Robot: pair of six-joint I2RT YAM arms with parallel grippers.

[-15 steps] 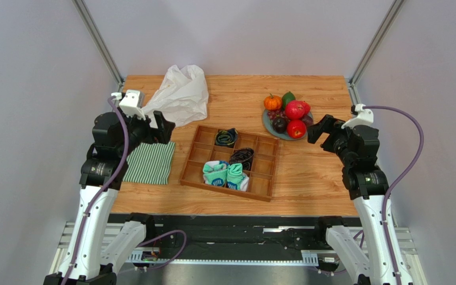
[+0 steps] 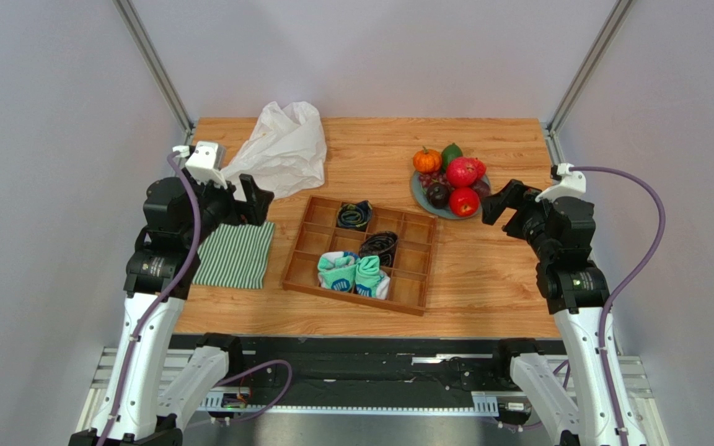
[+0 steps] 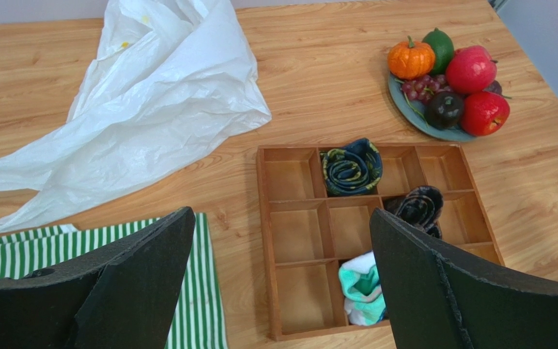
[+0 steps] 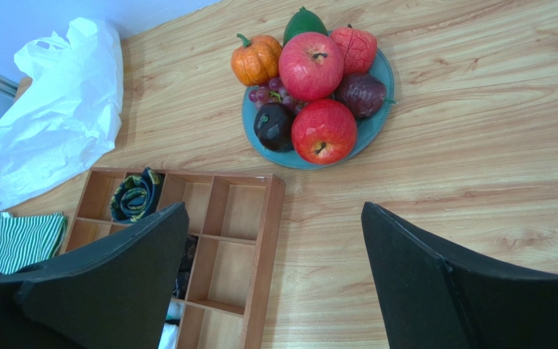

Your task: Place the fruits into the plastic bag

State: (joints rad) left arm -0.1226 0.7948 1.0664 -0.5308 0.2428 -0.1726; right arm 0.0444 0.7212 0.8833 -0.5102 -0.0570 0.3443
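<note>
The fruits are piled on a blue-grey plate [image 2: 415, 195] at the back right of the table. Among them are two red apples [image 4: 311, 65], an orange pumpkin-like one [image 4: 256, 59], a green one [image 4: 304, 22], a dark purple one [image 4: 274, 125] and grapes [image 4: 266, 93]. The white plastic bag [image 2: 282, 149] lies crumpled and flat at the back left. My left gripper [image 2: 240, 206] hovers open over the striped cloth, near the bag's front edge. To the right of the plate and a little nearer, my right gripper [image 2: 505, 206] hangs open. Neither holds anything.
A wooden divided tray [image 2: 293, 272] sits mid-table with rolled socks [image 2: 351, 272] in some compartments. A green-and-white striped cloth [image 2: 235, 255] lies folded at the left, under the left arm. Bare wood lies between the bag and the plate.
</note>
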